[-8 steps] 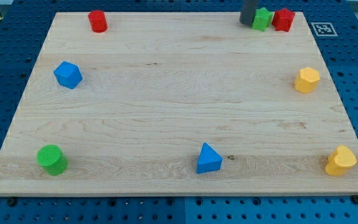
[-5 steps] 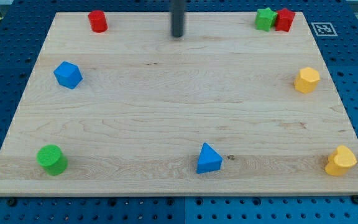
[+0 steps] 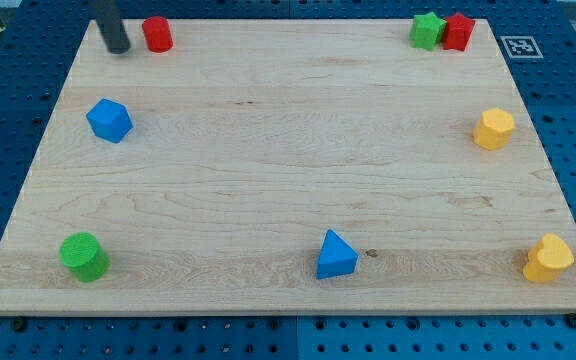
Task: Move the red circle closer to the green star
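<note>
The red circle (image 3: 157, 34) stands near the top left corner of the wooden board (image 3: 288, 160). The green star (image 3: 427, 30) sits at the top right, touching a red star-like block (image 3: 457, 31) on its right. My tip (image 3: 117, 48) is just left of the red circle, a small gap apart from it. The dark rod rises out of the view's top.
A blue cube-like block (image 3: 108, 120) is at the left, a green cylinder (image 3: 83, 256) at the bottom left, a blue triangle (image 3: 335, 255) at the bottom middle. A yellow hexagon (image 3: 494, 129) is at the right and a yellow heart (image 3: 548, 259) at the bottom right.
My tip has swept left along the board's top, from beside the green star to just left of the red circle. No block has moved.
</note>
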You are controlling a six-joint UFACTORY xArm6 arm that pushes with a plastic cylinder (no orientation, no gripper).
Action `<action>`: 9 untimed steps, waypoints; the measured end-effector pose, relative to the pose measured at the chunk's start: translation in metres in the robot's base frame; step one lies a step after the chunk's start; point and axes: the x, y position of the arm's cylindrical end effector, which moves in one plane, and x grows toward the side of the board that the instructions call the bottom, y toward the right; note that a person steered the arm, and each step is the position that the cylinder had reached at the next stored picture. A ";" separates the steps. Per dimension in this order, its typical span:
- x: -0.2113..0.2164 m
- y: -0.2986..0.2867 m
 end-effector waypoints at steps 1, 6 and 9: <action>-0.007 0.021; -0.030 0.065; -0.030 0.241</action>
